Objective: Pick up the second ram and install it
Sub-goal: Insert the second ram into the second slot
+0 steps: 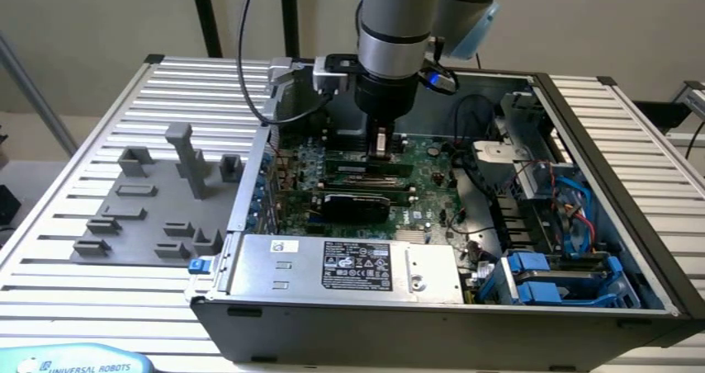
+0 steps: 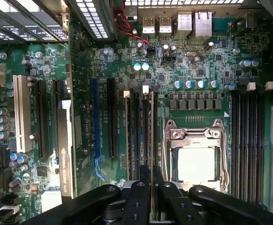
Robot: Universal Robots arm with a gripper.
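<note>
Exterior view: arm is down inside the open PC case (image 1: 617, 249), which sits on the slatted desk (image 1: 66, 233). The hand (image 1: 380, 152) hangs straight down over the motherboard (image 1: 424, 195), just above the slot area. A thin vertical piece shows at the tip; looks like the second ram (image 1: 381, 146), held on edge so it lines up with a slot. Grey holder blocks (image 1: 154, 200) sit on the desk to this view's left, well apart from the case.

Wrist view: the hand (image 2: 149, 180) is closed narrow, fingers (image 2: 137, 201) pinching the second ram (image 2: 145, 136) edge-on. The stick runs along the row of long slots beside the CPU socket (image 2: 195, 154). Can't tell whether it is already touching or seated in a slot. Graphics card (image 2: 65, 150) stands off to the side.
</note>
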